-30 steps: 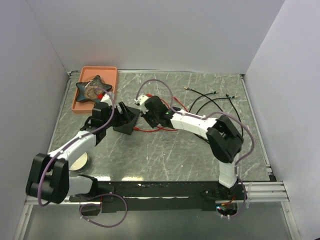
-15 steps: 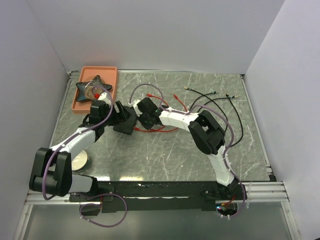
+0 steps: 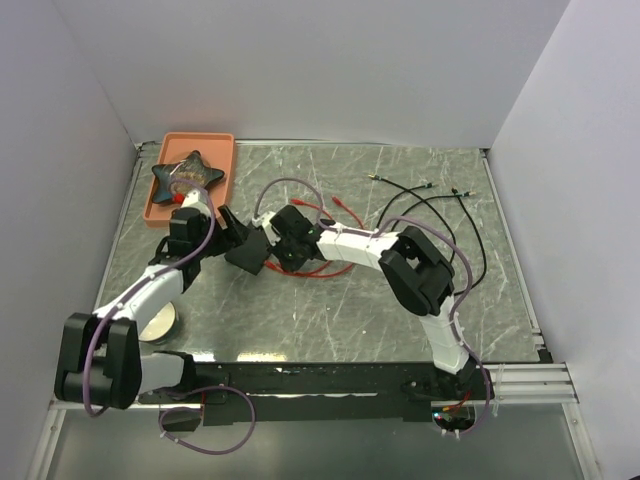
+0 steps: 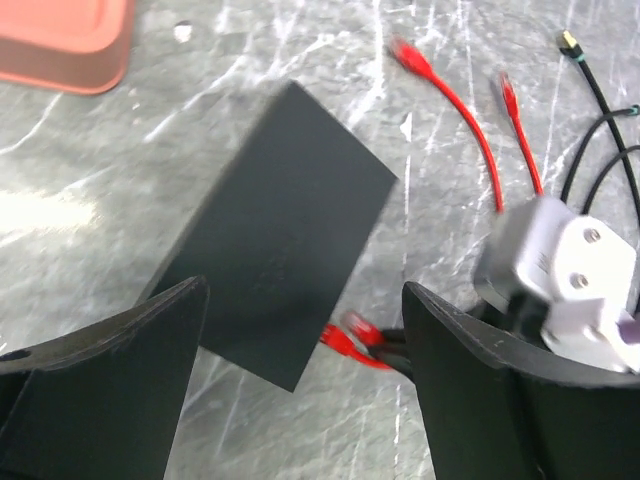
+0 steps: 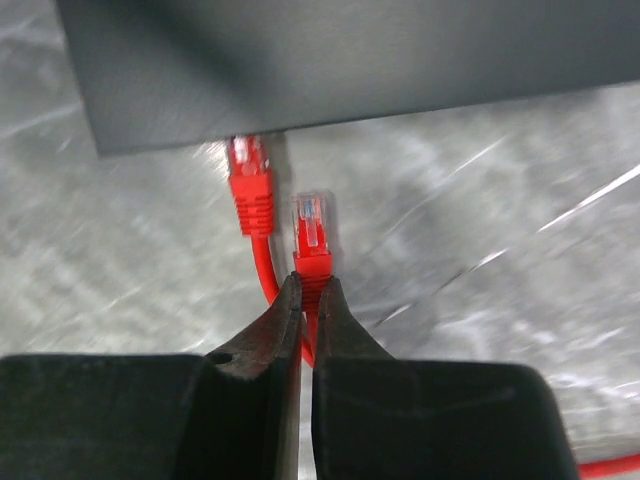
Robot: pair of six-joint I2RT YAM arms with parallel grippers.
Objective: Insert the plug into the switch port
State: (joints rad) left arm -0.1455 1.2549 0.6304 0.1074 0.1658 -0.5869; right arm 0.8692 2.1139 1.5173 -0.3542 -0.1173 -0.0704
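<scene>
Your right gripper pinches the plug, its tip aimed straight at the edge of the switch, just short of it. The switch lies left of the table's middle, with your left gripper spread open above and beside it.

High rear overview, two close wrist views, all sharing the switch
</scene>
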